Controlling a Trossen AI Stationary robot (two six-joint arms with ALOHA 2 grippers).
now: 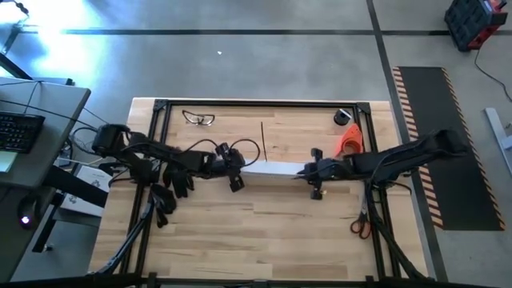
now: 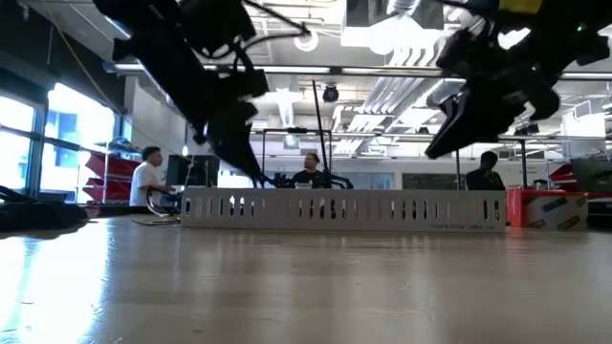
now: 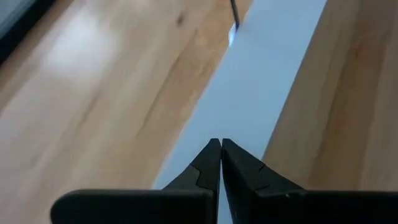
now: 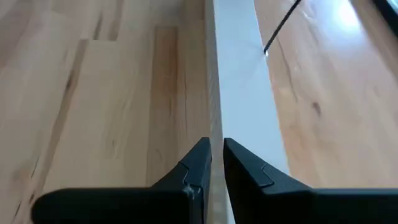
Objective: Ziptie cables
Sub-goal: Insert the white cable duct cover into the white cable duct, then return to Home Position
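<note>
The ziptie (image 1: 263, 140), a thin straight dark strip, stands upright, sticking up from a white channel (image 1: 272, 169); one of its ends shows in both wrist views (image 3: 234, 11) (image 4: 280, 28). I cannot make out the cables in any view. My left gripper (image 1: 242, 165) (image 3: 219, 144) is shut and points slanting down at the channel's left end. My right gripper (image 1: 307, 170) (image 4: 217, 146) hangs above the channel's right end with only a narrow slit between its fingers and nothing in it. My left gripper's shut tips (image 2: 256, 174) stand just at the top of the white channel's left end (image 2: 206, 205); I cannot tell whether they touch it. My right gripper (image 2: 442, 143) hangs clear above the channel and touches nothing.
Clear safety glasses (image 1: 198, 118) lie at the far left of the table. A black roll (image 1: 344, 117) and an orange object (image 1: 350, 141) sit at the far right. Orange-handled scissors (image 1: 361, 225) lie near the right edge. People sit in the room behind the table.
</note>
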